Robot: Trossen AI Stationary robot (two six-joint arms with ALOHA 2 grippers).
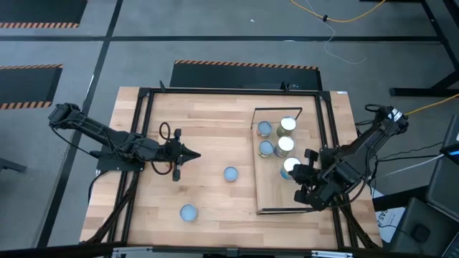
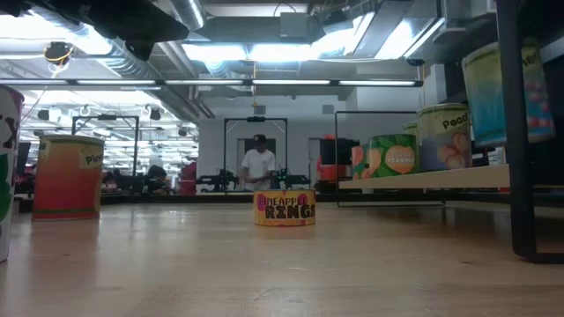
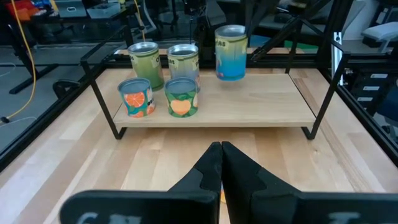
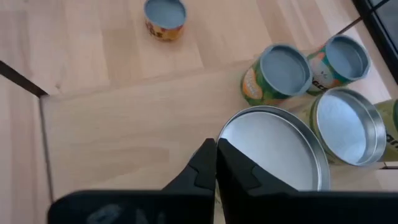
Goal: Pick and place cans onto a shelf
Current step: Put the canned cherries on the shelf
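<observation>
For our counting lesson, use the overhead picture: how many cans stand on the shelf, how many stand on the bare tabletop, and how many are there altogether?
Cans on the shelf: 4
Cans on the tabletop: 3
Total: 8, with the one in the right gripper

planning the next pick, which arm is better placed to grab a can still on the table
Left. Its gripper hangs over the tabletop near the three loose cans. The right gripper is over the shelf, holding a can.
</observation>
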